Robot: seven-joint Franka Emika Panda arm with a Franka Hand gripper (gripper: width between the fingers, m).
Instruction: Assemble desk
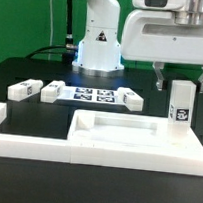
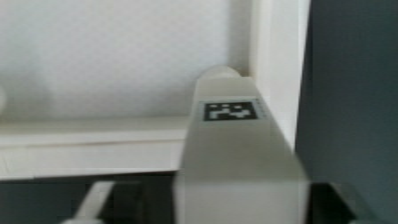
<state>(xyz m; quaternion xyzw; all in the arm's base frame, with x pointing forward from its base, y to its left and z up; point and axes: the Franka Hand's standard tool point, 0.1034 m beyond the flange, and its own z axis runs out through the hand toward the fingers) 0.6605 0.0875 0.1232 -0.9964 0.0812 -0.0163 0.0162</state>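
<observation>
Desk top (image 1: pixel 135 146), one, with one upright leg (image 1: pixel 179 105) inside the spread end effector (image 1: pixel 182 83) and three lying legs (image 1: pixel 25 90) beyond.

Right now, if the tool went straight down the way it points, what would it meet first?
Most likely the upright leg: it stands right below the tool, seemingly between the open fingers, so they may pass alongside it toward the white surface. Depth is hard to judge.
</observation>
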